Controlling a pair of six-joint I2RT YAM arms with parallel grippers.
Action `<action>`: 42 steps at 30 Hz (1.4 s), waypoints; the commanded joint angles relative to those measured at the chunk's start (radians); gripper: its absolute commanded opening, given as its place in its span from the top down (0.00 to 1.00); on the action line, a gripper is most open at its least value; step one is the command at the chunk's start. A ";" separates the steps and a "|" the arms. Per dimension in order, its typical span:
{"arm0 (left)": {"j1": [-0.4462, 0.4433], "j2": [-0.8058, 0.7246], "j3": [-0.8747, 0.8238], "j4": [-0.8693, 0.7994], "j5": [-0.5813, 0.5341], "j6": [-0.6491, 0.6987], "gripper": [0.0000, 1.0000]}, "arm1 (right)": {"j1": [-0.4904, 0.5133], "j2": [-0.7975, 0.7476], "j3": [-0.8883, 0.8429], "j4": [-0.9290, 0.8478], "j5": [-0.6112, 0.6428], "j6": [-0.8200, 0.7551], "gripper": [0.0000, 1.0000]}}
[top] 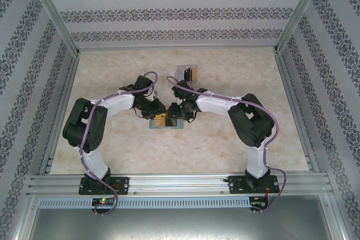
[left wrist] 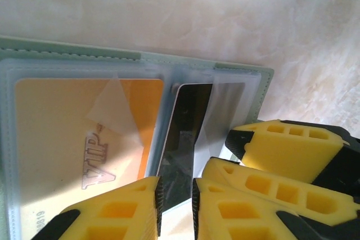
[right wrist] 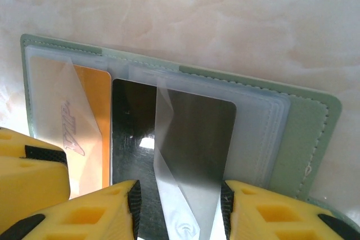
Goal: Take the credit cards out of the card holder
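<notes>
We see the card holder [right wrist: 306,139] lying open on the counter [right wrist: 197,15]. One clear pocket holds an orange card [left wrist: 67,139] embossed "VIP", with a dark card [right wrist: 191,139] beside it. The left gripper [left wrist: 175,206] stands narrow over the dark card's edge and the right gripper [right wrist: 180,217] straddles it. Neither grasps anything.

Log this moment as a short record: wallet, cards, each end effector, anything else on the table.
card holder: open flat on the table, lining up
orange card: in a clear sleeve, "VIP" readable
dark card: beside the orange card, a clear flap over part of it
left end effector: jaws narrowed at the dark card's near edge; no grip
right end effector: jaws apart, straddling the dark card
clear tray: farther back, apart from the holder
cards removed: none yet
</notes>
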 commanded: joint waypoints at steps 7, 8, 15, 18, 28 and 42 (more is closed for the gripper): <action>-0.013 0.050 -0.014 0.051 0.042 -0.009 0.76 | 0.005 0.043 0.014 -0.035 0.004 -0.023 0.60; -0.012 0.054 -0.015 0.051 0.040 -0.011 0.77 | 0.005 0.045 0.012 -0.035 0.007 -0.023 0.61; -0.012 0.075 -0.018 0.064 0.048 -0.010 0.77 | 0.005 0.052 0.009 -0.043 0.020 -0.026 0.64; -0.013 0.073 -0.020 0.077 0.066 -0.011 0.77 | 0.005 0.054 0.007 -0.045 0.022 -0.026 0.64; -0.013 0.068 -0.030 0.134 0.121 -0.027 0.77 | 0.005 0.055 0.004 -0.043 0.024 -0.026 0.64; -0.009 0.041 -0.066 0.202 0.162 -0.046 0.84 | 0.007 0.055 -0.005 -0.045 0.031 -0.023 0.69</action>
